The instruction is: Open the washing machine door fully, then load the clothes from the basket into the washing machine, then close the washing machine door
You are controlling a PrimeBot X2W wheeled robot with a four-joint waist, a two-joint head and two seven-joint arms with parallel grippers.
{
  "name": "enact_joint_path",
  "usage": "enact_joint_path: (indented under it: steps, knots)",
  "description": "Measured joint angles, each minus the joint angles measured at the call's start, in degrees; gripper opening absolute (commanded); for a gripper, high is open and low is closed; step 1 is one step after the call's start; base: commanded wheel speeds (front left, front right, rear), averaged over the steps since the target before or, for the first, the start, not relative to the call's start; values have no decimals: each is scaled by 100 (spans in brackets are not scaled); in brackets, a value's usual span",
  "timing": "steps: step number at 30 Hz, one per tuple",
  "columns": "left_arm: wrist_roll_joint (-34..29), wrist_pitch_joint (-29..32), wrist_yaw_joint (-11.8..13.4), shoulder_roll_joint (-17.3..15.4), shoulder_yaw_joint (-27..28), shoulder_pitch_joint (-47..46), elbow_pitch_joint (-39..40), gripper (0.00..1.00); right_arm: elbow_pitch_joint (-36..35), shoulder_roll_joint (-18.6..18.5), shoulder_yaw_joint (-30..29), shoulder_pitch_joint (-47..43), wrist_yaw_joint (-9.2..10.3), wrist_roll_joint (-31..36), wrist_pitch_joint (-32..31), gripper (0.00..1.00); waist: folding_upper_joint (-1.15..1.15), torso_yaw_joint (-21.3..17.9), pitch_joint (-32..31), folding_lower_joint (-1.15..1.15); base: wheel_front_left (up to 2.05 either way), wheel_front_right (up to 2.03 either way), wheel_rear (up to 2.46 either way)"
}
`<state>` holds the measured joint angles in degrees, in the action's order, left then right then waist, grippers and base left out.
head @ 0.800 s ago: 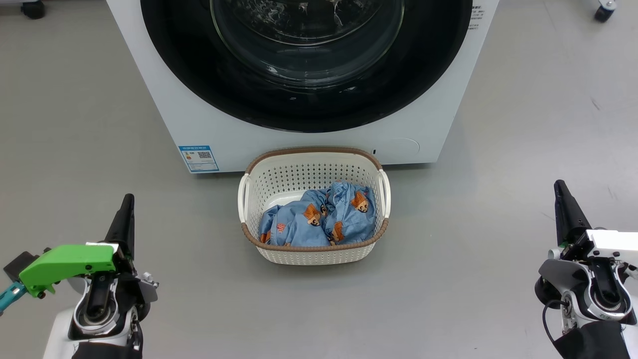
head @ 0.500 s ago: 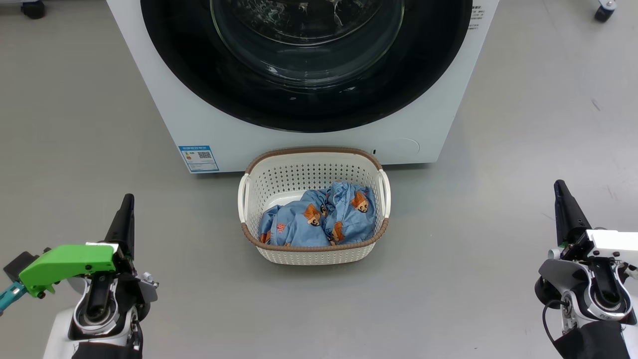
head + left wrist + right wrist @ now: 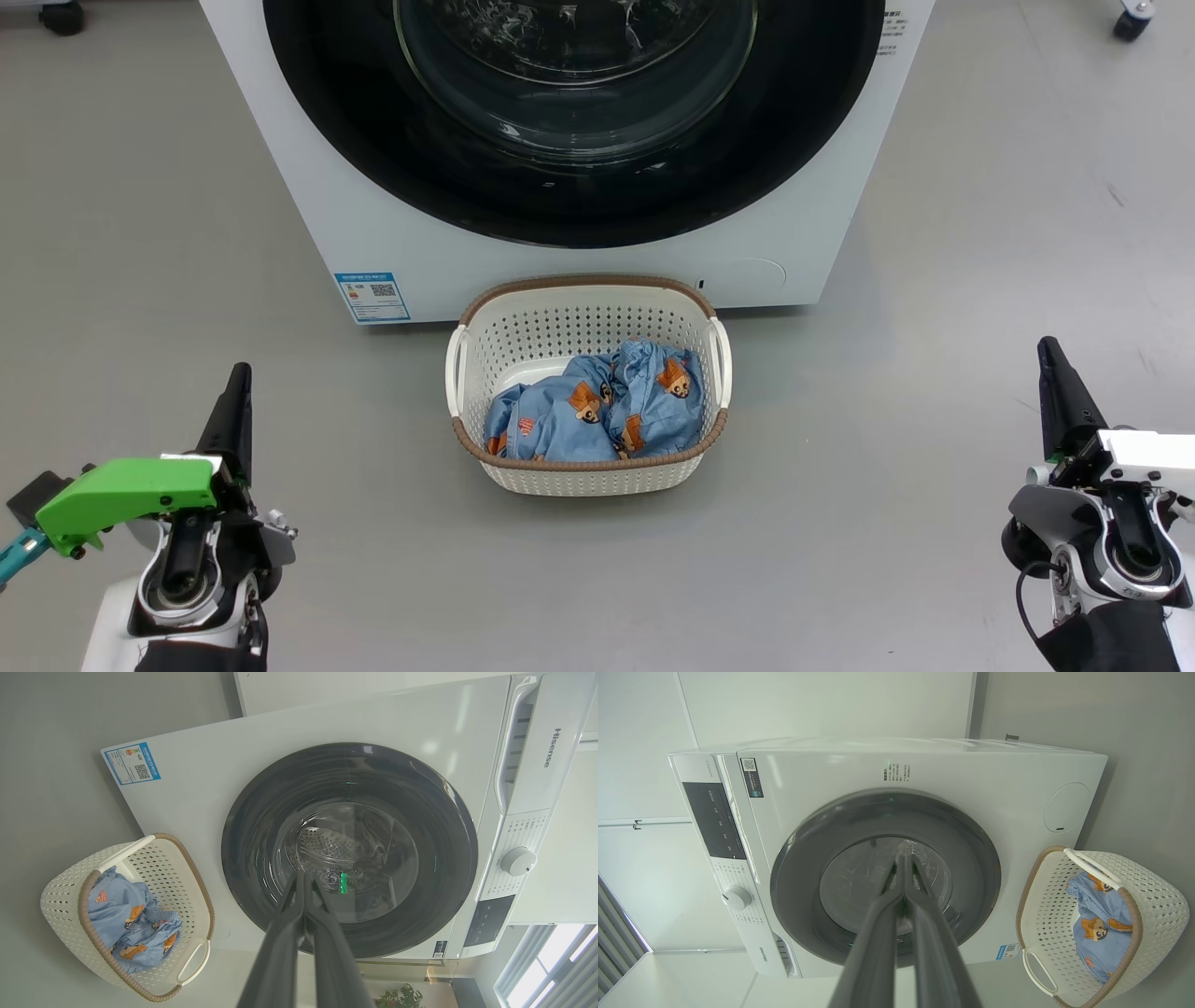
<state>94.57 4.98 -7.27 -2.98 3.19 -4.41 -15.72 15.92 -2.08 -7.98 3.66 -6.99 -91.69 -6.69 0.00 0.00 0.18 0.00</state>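
The left gripper [image 3: 240, 375] and right gripper [image 3: 1047, 349], pinched empty, flank the basket [image 3: 588, 281] of clothes [image 3: 597, 411], set handily before the closed washing machine door [image 3: 373, 140].

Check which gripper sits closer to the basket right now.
Left, by the head view. The left gripper hangs left of the basket; the right gripper hangs farther off on its right. Neither touches it.

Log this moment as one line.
washing machine door closed | clothes in basket | left gripper shut, empty | right gripper shut, empty
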Motion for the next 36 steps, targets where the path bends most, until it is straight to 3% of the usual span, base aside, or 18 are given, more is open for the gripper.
enact_joint_path:
  steps: [3, 4, 17, 36]
  knots:
    - [0, 0, 0, 1, 2, 0, 0, 0, 0, 0, 0, 0, 0, 0, -1, 0, 0, 0, 0, 0, 0, 0, 0]
    - [13, 0, 0, 15, 1, 7, -51, 100, 44, 15, -1, -19, 2, 1, -1, 100, 0, 0, 0, 0, 0, 0, 0]
    - [19, -3, 22, 187, -19, 291, -343, 100, 328, 164, 43, -336, 7, 66, 8, 100, 0, 2, 7, 0, 0, 0, 0]
    - [-549, -311, 22, -11, -277, 188, -11, 100, 159, -167, 349, -97, 5, 821, 359, 100, 0, 4, 31, 0, 0, 0, 0]
